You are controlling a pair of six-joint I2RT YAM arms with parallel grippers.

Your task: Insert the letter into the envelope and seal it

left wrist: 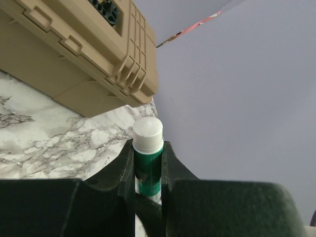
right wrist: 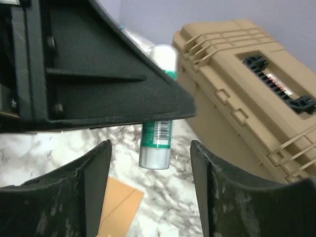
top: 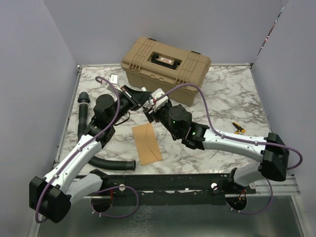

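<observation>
While the left hand [left wrist: 148, 168] pinches a glue stick [left wrist: 147, 148] by its green barrel, white cap pointing up, the right hand [right wrist: 150, 145] stands spread. Its two fingers flank the stick's silver bottom end with a gap on either side. Both hands meet above the middle of the counter [top: 222, 94], just in front of the case [top: 165, 61].

Containers:
- Case: tan plastic, lid down, black handle flat on top. It sits at the back of the counter, and its contents are hidden.
- Envelope [top: 146, 143]: kraft-brown and flat on the marble, with its long side running front to back and slightly askew. It lies between the two arms, nearer the front rail than the case. A diagonal crease or flap line shows across it (whether the letter is inside, I cannot tell). Neither hand touches it, and one corner shows low in the right wrist view.

Edges and room:
- A black ribbed hose [top: 81, 116] runs down the left side, then curls along the front and ends near the envelope's near left corner.
- A small yellow-and-black tool [top: 239, 128] lies well apart on the right.
- The right half of the counter is mostly bare marble.
- Walls close off the left, back and right sides.
</observation>
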